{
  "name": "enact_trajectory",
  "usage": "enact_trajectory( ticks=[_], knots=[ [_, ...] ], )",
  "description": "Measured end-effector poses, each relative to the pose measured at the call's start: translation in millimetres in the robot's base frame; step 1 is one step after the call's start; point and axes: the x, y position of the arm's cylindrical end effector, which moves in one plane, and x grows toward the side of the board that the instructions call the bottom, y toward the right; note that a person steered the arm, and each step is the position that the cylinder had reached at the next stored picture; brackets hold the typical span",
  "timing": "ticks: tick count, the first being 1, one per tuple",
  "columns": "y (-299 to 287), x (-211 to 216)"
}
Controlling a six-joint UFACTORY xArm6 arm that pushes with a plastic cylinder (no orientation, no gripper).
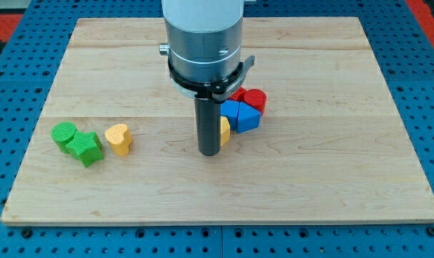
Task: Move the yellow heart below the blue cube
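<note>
Since the yellow heart (119, 138) sits left of centre, well apart from the blue cluster, the job looks barely begun, imo. No gripper on this rig, so nothing to open or close, just the rod. My tip (209, 153) rests on the wooden board (331, 165) near frame centre, touching or just beside a small yellow block (225, 131) whose shape I can't make out bc the rod hides most of it.

Right of the rod: two blue blocks packed together (240, 115). Which one counts as the blue cube I can't say for sure; the upper-left one looks boxier. Behind them, upper right, a red block (255, 99), roundish, w/ another red bit peeking beside it.

Far left: two green blocks (77, 142), touching, just left of the heart.

Left to do, as I judge it: get round to the heart's left side, shove it rightward across the board, then park it under the blue pair w/o knocking that small yellow piece.
</note>
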Motion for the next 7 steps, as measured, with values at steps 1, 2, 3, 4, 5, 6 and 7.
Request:
enact_trajectory(
  ticks=[1,2,3,4,5,6,7],
  knots=[
    [0,9],
    [-34,66],
    [-101,68],
    [-189,58],
    [-188,44],
    [-190,3],
    [-184,-9]
  ],
)
